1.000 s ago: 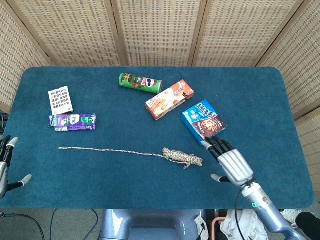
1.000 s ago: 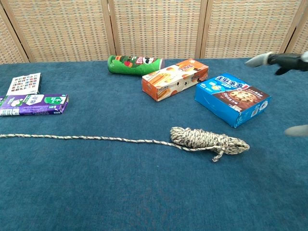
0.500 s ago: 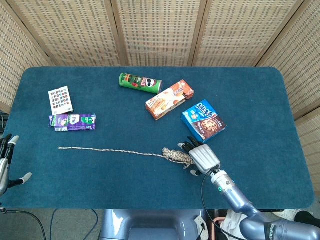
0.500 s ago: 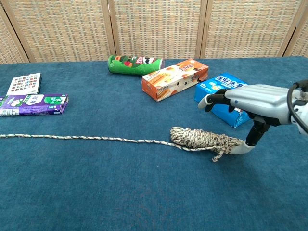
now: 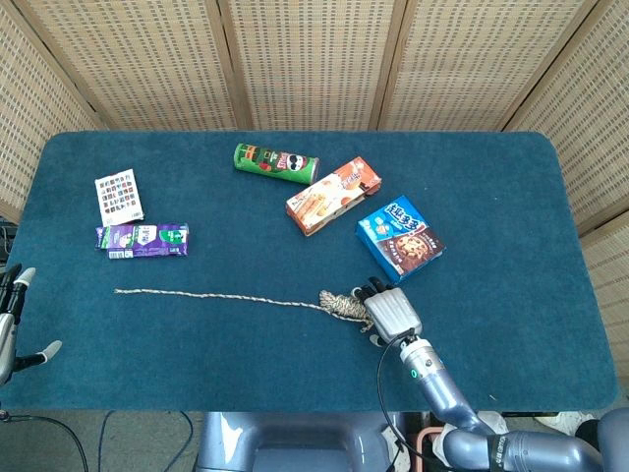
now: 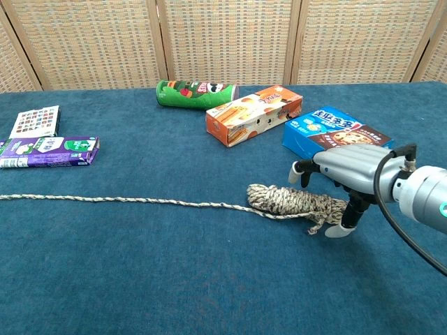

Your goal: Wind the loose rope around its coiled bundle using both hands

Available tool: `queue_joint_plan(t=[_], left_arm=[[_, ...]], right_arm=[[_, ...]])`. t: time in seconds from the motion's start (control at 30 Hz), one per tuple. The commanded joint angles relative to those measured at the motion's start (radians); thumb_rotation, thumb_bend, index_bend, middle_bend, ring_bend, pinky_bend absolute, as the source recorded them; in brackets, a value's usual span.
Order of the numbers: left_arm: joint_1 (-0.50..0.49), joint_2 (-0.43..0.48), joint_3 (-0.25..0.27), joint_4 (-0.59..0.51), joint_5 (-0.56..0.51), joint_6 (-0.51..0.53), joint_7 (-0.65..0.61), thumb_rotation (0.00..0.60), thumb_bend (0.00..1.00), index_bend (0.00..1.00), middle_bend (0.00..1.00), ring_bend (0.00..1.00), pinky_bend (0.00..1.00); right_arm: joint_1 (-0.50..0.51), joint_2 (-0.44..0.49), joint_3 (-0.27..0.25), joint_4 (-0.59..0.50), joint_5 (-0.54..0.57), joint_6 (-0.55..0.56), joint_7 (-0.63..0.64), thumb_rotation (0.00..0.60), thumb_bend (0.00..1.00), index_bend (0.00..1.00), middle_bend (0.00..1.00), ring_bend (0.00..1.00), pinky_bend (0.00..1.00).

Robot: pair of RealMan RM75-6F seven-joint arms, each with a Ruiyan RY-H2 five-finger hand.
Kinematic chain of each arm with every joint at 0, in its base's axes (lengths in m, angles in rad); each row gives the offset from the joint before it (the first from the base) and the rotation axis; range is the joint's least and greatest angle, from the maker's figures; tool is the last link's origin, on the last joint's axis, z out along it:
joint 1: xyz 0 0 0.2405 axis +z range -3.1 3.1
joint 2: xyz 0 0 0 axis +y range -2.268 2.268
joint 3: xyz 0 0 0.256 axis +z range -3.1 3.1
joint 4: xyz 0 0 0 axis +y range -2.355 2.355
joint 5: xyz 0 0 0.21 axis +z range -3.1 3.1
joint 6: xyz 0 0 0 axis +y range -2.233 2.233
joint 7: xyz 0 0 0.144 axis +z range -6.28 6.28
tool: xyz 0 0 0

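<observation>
Your left hand (image 5: 12, 324) waits open at the table's (image 5: 511, 197) near-left edge. Your right hand (image 6: 349, 167) arches over the coiled bundle (image 6: 290, 201), fingers spread, gripping nothing. The loose rope (image 6: 126, 200) trails toward nine o'clock.

The silver-backed robot hand (image 6: 349, 171) has black fingers, a black cable, and a blue-grey forearm.

right hand (image 6: 349, 171) over the right end of the coiled bundle (image 6: 290, 200) | loose rope (image 6: 119, 200) trails away to its left | cookie box (image 6: 328, 132) just behind it | cracker box (image 6: 253, 114) and chip can (image 6: 195, 92) behind, further left | left hand (image 5: 12, 324) far left, at the table (image 5: 511, 197) edge
</observation>
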Motion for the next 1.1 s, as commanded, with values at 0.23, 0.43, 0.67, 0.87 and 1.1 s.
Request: queue_joint_plan(t=[0.23, 0.43, 0.67, 0.87, 1.1], left_arm=[[-0.004, -0.003, 0.001, 0.003, -0.005, -0.005, 0.005, 0.600, 0.00, 0.00, 0.00, 0.00, 0.00], [-0.004, -0.005, 0.000, 0.002, -0.007, -0.002, 0.008, 0.600, 0.00, 0.00, 0.00, 0.00, 0.00], [-0.004, -0.003, 0.000, 0.001, -0.007, 0.000, 0.004, 0.600, 0.00, 0.00, 0.00, 0.00, 0.00], [-0.005, -0.001, 0.000, 0.001, -0.010, -0.002, 0.000, 0.600, 0.00, 0.00, 0.00, 0.00, 0.00], [-0.006, 0.001, -0.002, 0.002, -0.015, -0.003, -0.004, 0.600, 0.00, 0.00, 0.00, 0.00, 0.00]], right_arm=[[0.016, -0.018, 0.009, 0.016, 0.106, 0.003, -0.008, 0.600, 0.12, 0.30, 0.31, 0.18, 0.40], [0.026, -0.038, 0.014, 0.026, 0.106, 0.010, 0.023, 0.600, 0.19, 0.32, 0.34, 0.23, 0.46], [0.039, -0.077, 0.022, 0.071, 0.121, 0.023, 0.028, 0.600, 0.22, 0.34, 0.37, 0.26, 0.48], [0.046, -0.097, 0.023, 0.091, 0.131, 0.037, 0.026, 0.600, 0.29, 0.44, 0.47, 0.35, 0.57], [0.050, -0.094, -0.005, 0.115, 0.085, 0.040, 0.032, 0.600, 0.41, 0.56, 0.59, 0.45, 0.69]])
